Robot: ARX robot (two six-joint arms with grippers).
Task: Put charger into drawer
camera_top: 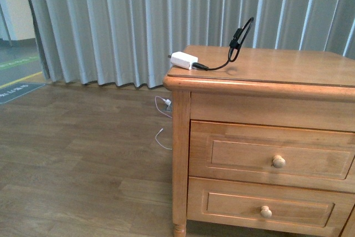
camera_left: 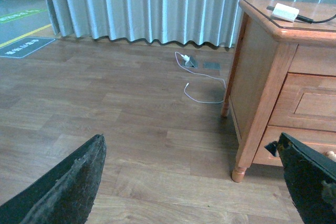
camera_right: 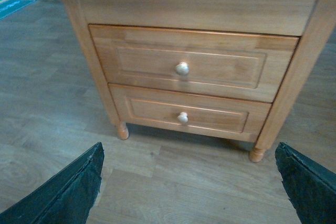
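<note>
A wooden cabinet [camera_top: 180, 154] stands on a brown plank floor [camera_top: 83, 154] in front of a grey curtain [camera_top: 127, 20]. The charger [camera_top: 184, 60], a small white block, lies flat on the cabinet top, near the front corner on the robot's left. Its thin black cable [camera_top: 236, 43] runs along the top, then rises in an upright loop behind it.

The drawer [camera_top: 244, 154], the upper of two, is fully closed; its round knob [camera_top: 278, 161] sits in the middle of the recessed panel. The lower drawer [camera_top: 233, 206] beneath it is closed too. A thin white cable [camera_top: 162, 137] lies on the floor beside the cabinet, near the curtain.

In the left wrist view the left gripper [camera_left: 190, 140] hangs above bare floor, well apart from the cabinet. Its two dark fingers [camera_left: 73, 187] are spread wide with nothing between them. The charger shows far off on the cabinet top in this view.

In the right wrist view the right gripper [camera_right: 189, 148] faces the cabinet front, level with the floor below the drawers. Its fingers [camera_right: 68, 192] are also spread wide and hold nothing; both drawers are apart from it.
</note>
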